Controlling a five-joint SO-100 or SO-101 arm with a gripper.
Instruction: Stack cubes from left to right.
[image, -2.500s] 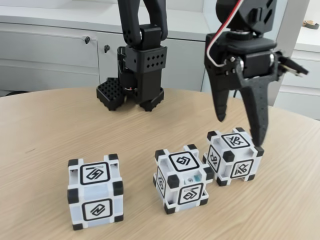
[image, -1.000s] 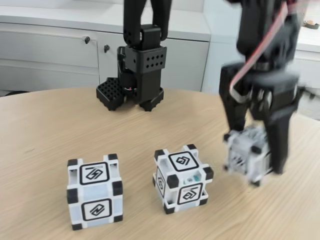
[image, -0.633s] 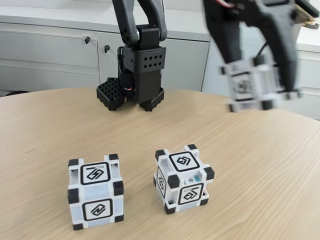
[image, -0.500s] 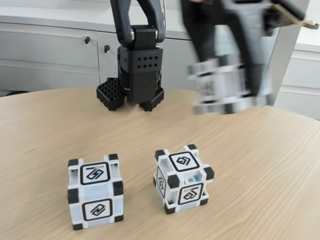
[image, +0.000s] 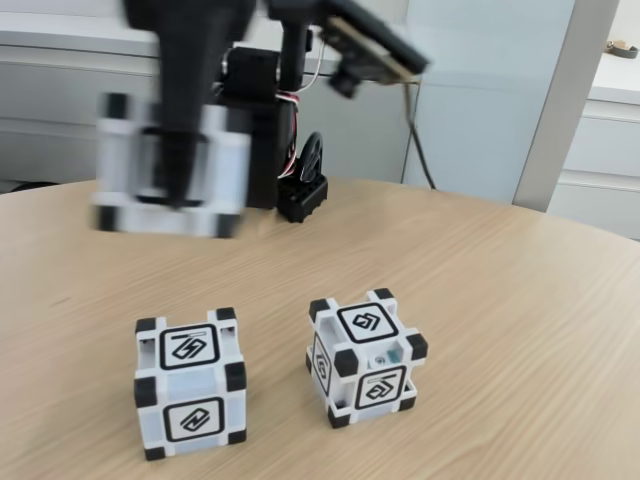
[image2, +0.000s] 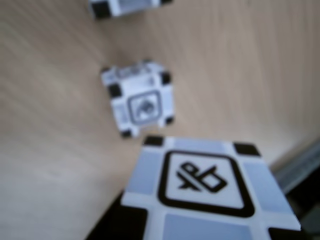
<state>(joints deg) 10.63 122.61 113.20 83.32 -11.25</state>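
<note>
**Cube held in air above left cube**

While blurred by motion, the gripper (image: 172, 180) is seen in the fixed view at upper left, closed on a cube (image: 215, 165) that is held well clear of the table (image: 520, 300). One dark finger (image: 185, 130) is seen across the front face of the held cube. The held cube is placed above and slightly behind the left cube (image: 190, 383), with a clear gap between them. The middle cube (image: 365, 357) is seen to the right of the left cube, apart from it, turned a bit so a corner faces the camera. Both of these are resting on the wood table. The arm base (image: 300, 195) is seen at the far side of the table, with white cabinets (image: 60, 100) behind.

In the wrist view, the held cube (image2: 210, 195) is seen close up at the bottom, its face symbol sharp enough to be read as a crossed line figure in a black frame. Below it on the table (image2: 250, 60) a second cube (image2: 140, 100) is seen, and part of a third (image2: 125, 6) is cut by the top edge. Which one is which cannot be told from that view alone.
</note>
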